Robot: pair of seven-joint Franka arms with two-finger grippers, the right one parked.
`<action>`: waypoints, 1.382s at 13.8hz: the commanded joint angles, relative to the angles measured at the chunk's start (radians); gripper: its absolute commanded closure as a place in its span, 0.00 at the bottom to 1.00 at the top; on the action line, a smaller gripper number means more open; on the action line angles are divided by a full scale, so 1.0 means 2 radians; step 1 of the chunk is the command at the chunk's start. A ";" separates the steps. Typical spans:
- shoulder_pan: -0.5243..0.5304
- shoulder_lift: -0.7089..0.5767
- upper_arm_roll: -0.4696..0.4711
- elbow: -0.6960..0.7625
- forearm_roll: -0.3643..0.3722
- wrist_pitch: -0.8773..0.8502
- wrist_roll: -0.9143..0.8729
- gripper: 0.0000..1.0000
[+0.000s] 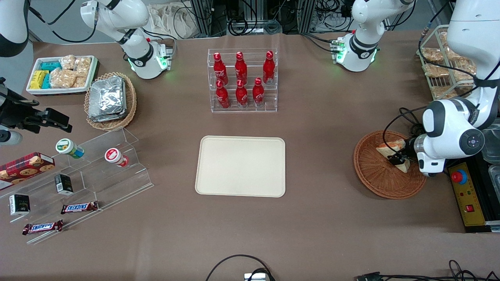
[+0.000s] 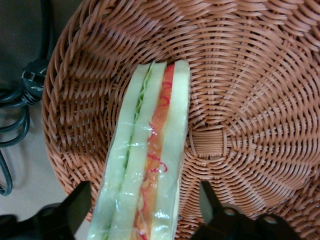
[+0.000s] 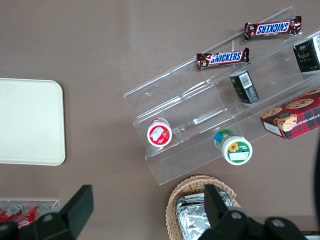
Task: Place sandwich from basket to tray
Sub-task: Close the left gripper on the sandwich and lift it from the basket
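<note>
The working arm's white wrist is covering the sandwich (image 1: 391, 150) along its edge toward that arm's end of the table, and part of the basket (image 1: 375, 173) rim there. In the wrist view, the frame edge is cutting off the gripper (image 2: 145, 220) fingers and the sandwich's (image 2: 150, 165) near end, so any contact is not showing.
</note>
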 commanded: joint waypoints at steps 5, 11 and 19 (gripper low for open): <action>0.000 -0.050 -0.001 0.006 0.007 0.001 0.000 1.00; -0.016 -0.071 -0.022 0.134 0.004 -0.144 0.080 1.00; -0.149 -0.026 -0.027 0.305 0.002 -0.229 0.108 1.00</action>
